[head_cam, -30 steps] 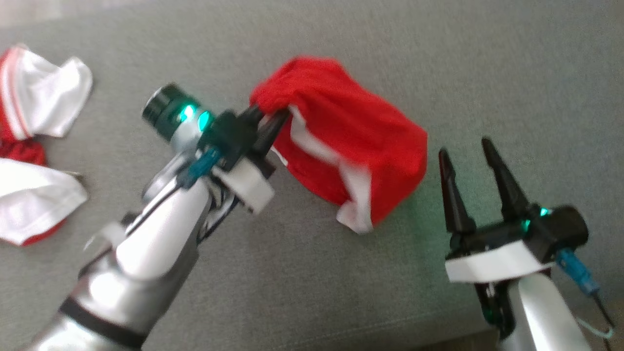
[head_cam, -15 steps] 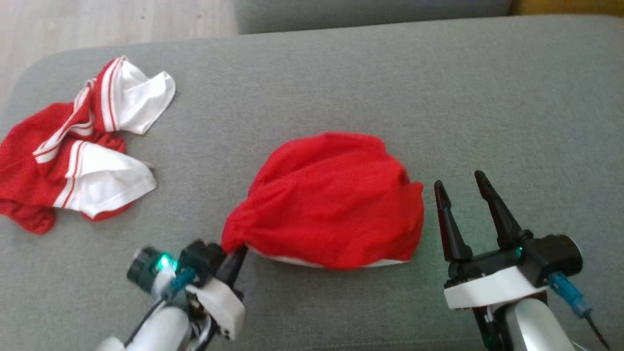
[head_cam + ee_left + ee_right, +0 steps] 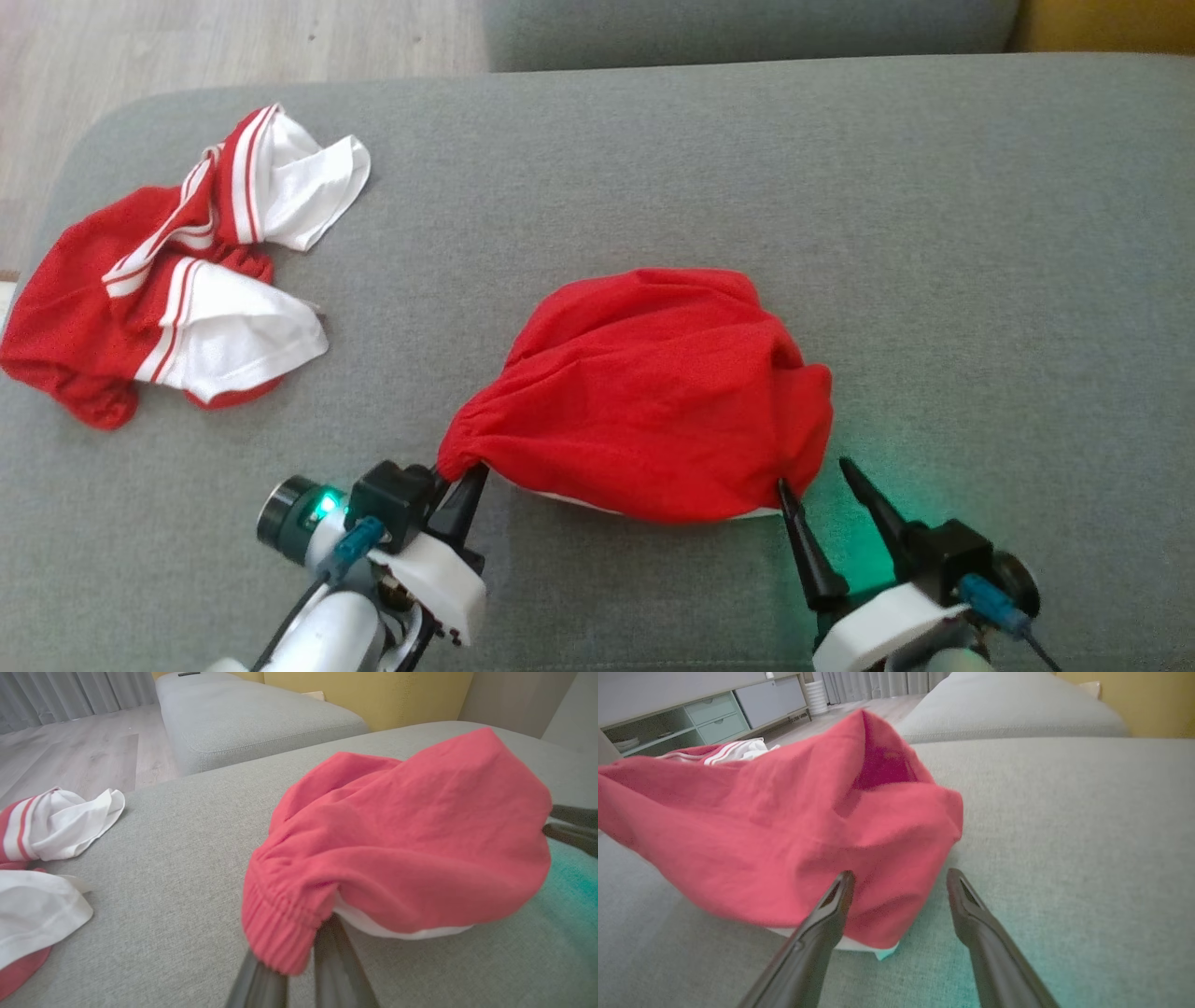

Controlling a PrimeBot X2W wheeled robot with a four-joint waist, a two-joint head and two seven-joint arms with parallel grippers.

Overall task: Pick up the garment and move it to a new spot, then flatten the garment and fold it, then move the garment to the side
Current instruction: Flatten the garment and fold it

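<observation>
A red garment point(image 3: 653, 392) with a white inner layer lies bunched on the grey sofa cushion point(image 3: 934, 233). My left gripper point(image 3: 457, 476) is shut on its elastic waistband at the near left corner; the left wrist view shows that red band point(image 3: 275, 924) pinched between the dark fingers. At the garment's near right corner my right gripper point(image 3: 817, 476) stands open, its left finger point(image 3: 831, 905) against the red cloth point(image 3: 784, 826), its right finger point(image 3: 971, 910) over bare cushion.
A second red and white striped garment point(image 3: 177, 289) lies crumpled at the cushion's left end. Another grey cushion point(image 3: 747, 28) sits behind, with wood floor point(image 3: 187, 47) at the far left. Bare grey fabric stretches to the right.
The camera view has shifted. My left gripper has brought the garment down onto the cushion near the front. My right gripper has moved in to the garment's right corner, staying open.
</observation>
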